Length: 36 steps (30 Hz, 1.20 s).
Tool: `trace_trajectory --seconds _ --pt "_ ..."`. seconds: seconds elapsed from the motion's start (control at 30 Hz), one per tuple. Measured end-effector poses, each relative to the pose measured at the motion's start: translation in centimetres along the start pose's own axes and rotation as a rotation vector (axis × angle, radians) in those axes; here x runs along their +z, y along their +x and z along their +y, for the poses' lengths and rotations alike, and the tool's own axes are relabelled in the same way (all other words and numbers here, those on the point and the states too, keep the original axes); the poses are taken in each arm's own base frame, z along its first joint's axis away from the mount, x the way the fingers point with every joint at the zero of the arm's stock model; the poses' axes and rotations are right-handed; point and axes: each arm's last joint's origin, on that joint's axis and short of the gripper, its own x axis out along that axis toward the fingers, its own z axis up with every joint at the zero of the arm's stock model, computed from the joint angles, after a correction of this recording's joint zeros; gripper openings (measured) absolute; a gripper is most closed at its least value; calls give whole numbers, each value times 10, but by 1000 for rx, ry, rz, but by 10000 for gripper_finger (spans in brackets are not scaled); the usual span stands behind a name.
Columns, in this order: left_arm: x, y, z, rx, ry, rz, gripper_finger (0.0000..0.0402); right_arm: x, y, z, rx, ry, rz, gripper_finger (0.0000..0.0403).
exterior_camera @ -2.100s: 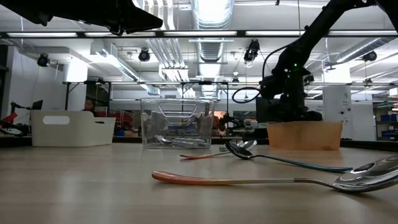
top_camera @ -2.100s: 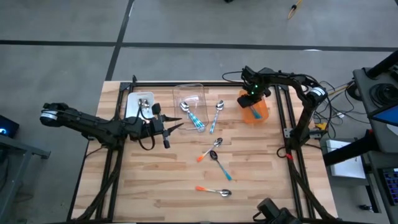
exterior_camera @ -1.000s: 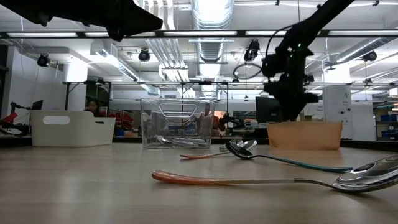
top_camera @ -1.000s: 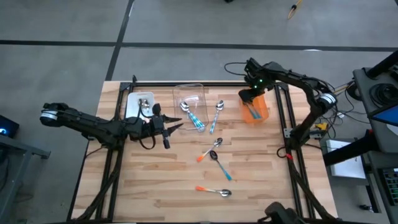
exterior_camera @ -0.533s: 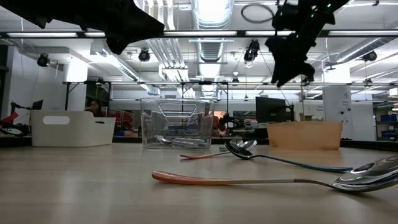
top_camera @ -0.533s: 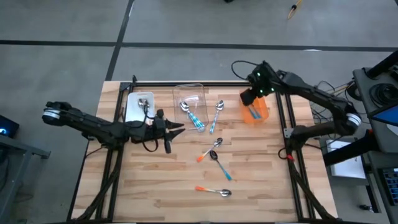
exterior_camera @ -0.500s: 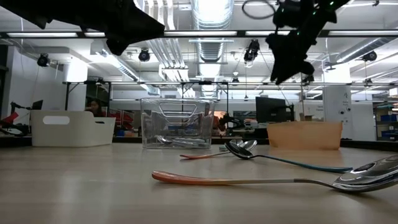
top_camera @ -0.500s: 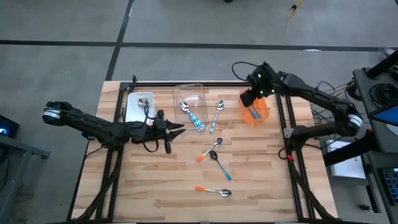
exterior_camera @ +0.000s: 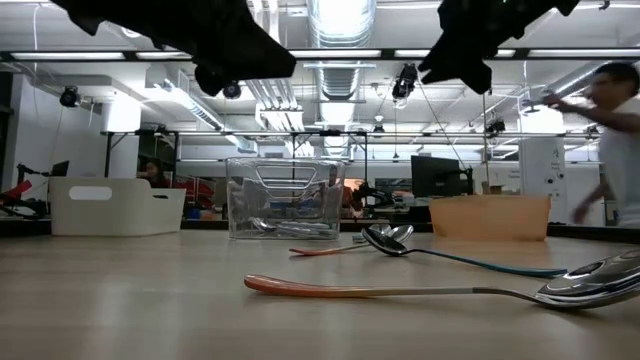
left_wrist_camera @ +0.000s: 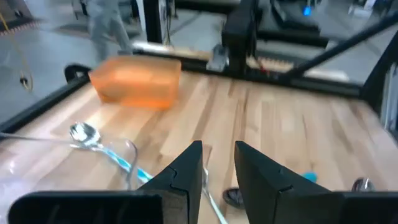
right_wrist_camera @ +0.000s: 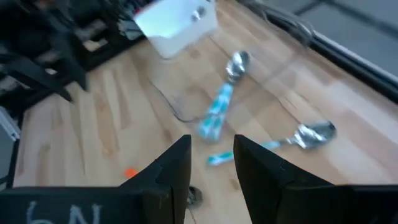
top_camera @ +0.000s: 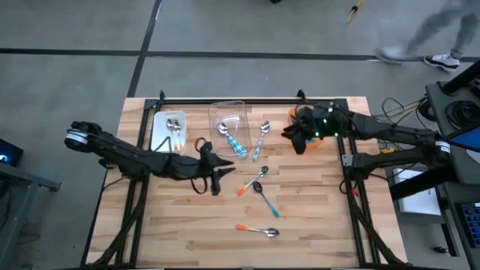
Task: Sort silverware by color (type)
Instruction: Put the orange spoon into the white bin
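Overhead, the left hand [top_camera: 222, 166] hovers empty with fingers parted beside the clear bin [top_camera: 229, 120], the right hand [top_camera: 289, 133], likewise parted, near the orange bin [top_camera: 318, 142].

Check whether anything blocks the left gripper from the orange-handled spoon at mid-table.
Nothing visible does. The left gripper, fingers parted and empty, hovers beside the orange-handled spoon, with only bare wooden table between them. The clear bin stands farther back, off that line.
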Motion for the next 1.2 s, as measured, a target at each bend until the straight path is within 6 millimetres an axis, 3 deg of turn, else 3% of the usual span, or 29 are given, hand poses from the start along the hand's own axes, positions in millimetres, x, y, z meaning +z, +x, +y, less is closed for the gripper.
trace_trajectory --seconds 0.37,0.8,1.2 --pt "-10 34 -29 20 76 179 75 -32 14 42 136 -109 -80 109" --pt "-35 57 -59 100 167 278 75 -68 19 85 144 -113 -11 98" --pt "-61 78 -76 123 156 317 75 -97 47 103 107 -143 96 96"
